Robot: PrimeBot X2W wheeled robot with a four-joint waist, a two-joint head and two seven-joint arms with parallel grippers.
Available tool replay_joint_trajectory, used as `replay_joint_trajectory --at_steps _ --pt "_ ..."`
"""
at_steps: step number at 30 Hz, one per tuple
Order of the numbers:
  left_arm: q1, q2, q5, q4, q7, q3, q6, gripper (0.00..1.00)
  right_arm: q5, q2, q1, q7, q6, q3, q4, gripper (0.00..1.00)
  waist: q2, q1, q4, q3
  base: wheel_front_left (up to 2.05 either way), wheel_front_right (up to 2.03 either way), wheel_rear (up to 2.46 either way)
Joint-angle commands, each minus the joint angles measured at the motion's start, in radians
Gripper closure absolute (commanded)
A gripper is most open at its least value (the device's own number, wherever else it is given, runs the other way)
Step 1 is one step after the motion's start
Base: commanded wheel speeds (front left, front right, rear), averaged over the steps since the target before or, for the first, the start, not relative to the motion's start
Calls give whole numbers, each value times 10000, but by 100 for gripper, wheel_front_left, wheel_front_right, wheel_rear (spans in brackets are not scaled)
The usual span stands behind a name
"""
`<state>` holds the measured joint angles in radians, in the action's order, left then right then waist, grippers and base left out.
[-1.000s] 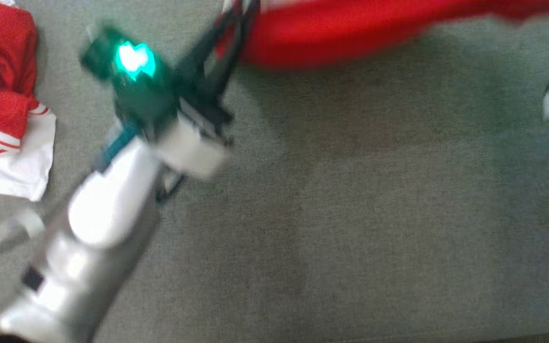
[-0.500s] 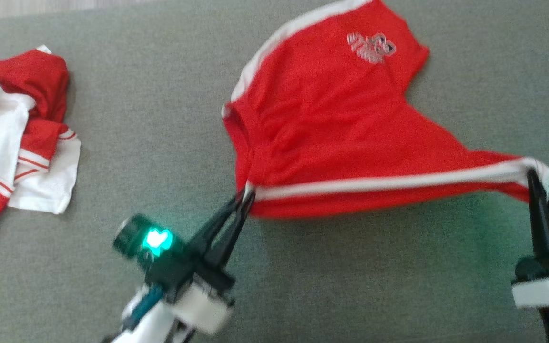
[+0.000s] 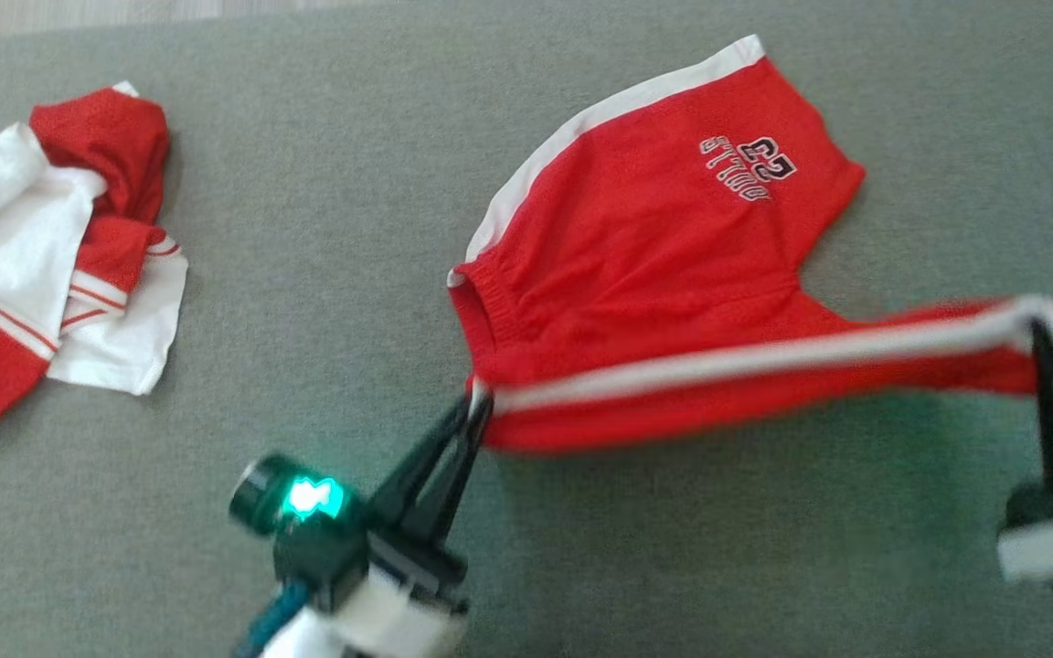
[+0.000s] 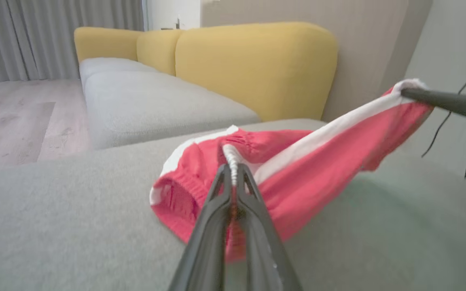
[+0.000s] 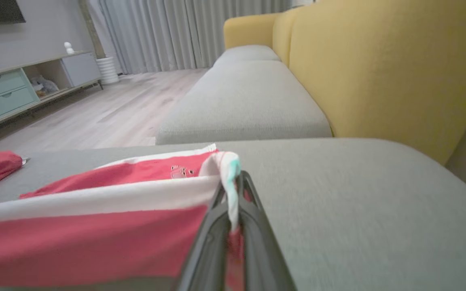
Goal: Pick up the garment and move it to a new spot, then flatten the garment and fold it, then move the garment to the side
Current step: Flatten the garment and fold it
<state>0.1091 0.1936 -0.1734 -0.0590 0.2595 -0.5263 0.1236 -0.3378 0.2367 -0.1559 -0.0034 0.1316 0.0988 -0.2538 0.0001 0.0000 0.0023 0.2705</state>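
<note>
The garment [image 3: 654, 247] is red mesh with a white side stripe and black white-outlined letters and digits. Its far part lies on the grey cushion [image 3: 673, 557]. Its near, white-striped edge hangs stretched just above the cushion between my two grippers. My left gripper [image 3: 476, 402] is shut on the left corner at the gathered waistband, seen close up in the left wrist view [image 4: 233, 169]. My right gripper [image 3: 1043, 334] is shut on the right corner, with white cloth pinched at its tips [image 5: 233, 182].
A second red and white garment [image 3: 51, 265] lies crumpled at the cushion's far left. Yellow sofa backs [image 4: 257, 64] and grey seats [image 5: 245, 101] stand beyond the cushion, with wooden floor [image 5: 107, 109] past them. Bare cushion lies in front of the grippers.
The head camera has swung, so the whole picture shifted and sharpened. Both grippers keep their hold on the garment's near edge, which stays stretched between them.
</note>
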Motion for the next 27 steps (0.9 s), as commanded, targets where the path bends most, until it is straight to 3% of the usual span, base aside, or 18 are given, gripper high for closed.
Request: replay_joint_trajectory --at_steps 1,5,15,25,26,27 --pt "503 -93 -216 255 22 357 8 100 125 406 558 99 -9 -54 -185 100 -1 0 120 141 0 0 0" --pt "1549 -446 -1265 -203 22 371 60 100 715 1039 2498 795 -9 -457 904 100 -1 0 369 619 0 0 0" --pt "4510 -596 -3067 -2167 22 -890 69 100 681 2081 6821 1413 -9 -2006 4047 100 -1 0 1429 1650 0 0 0" --pt "6053 -1001 -4098 -3789 22 -1476 70 100 946 2175 8921 958 -9 -3185 6817 100 -1 0 1908 2081 0 0 0" --pt "6078 -1030 -4121 -3839 22 -1466 70 92 892 2095 8996 840 -9 -3269 7007 100 -1 0 1912 2072 0 0 0" --pt "6071 -1062 -4151 -3874 22 -1456 70 81 832 2006 9062 698 -9 -3291 7195 85 -1 0 1914 2050 0 0 0"
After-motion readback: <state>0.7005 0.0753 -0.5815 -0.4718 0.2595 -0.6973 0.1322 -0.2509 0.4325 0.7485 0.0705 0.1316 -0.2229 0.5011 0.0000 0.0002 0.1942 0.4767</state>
